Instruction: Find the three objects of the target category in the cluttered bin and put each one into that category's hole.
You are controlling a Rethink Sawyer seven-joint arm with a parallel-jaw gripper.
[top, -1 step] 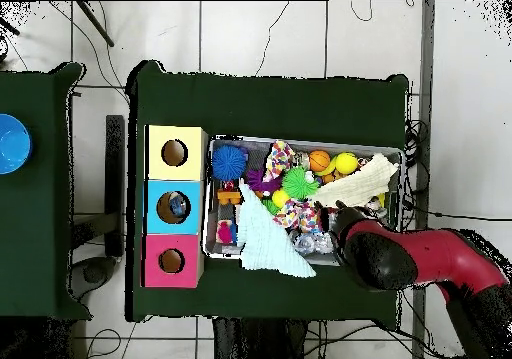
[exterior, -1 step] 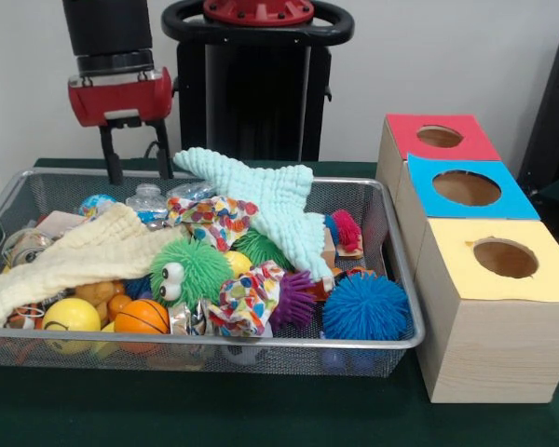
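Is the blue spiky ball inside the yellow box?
No, the blue spiky ball sits in the wire basket, beside the yellow box.

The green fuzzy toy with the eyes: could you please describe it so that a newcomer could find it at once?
Look in the wire mesh bin left of the three wooden boxes. Near its middle, just below the cream cloth, lies the green fuzzy toy. It alone has two big white googly eyes; the blue spiky ball nearby has none.

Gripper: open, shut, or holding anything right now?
Gripper: open and empty, fingers apart above the far left corner of the bin.
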